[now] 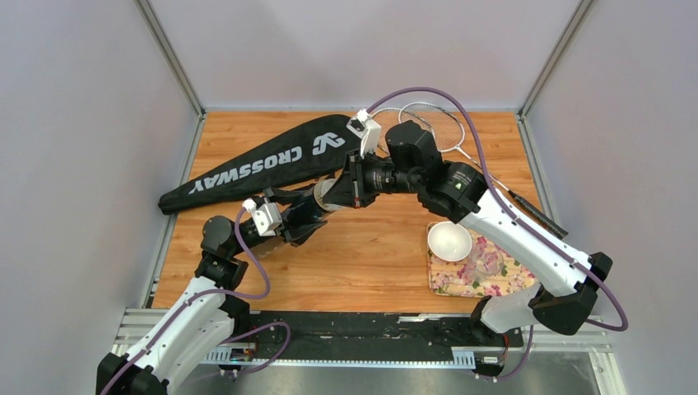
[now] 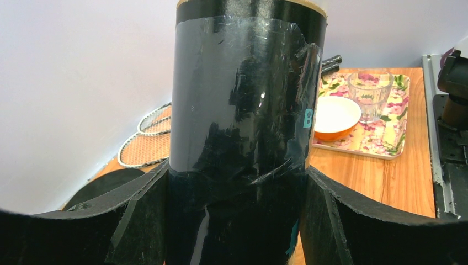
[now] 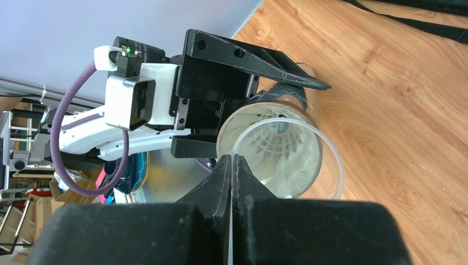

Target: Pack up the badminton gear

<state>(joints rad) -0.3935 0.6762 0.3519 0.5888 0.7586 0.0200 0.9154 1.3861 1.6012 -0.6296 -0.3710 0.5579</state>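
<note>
Above the wooden surface [image 1: 370,263] the tube [image 2: 243,99] is clasped in the wide-spread left hand [image 2: 237,182], and the shuttlecock [image 3: 276,143] just beyond the shut, lid-holding right hand [image 3: 230,165] could be crushed if pushed askew.

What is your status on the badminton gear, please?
Left gripper clamped on dark tube. Right gripper shut at its mouth. Shuttlecock inside. Rackets outside bag.
</note>
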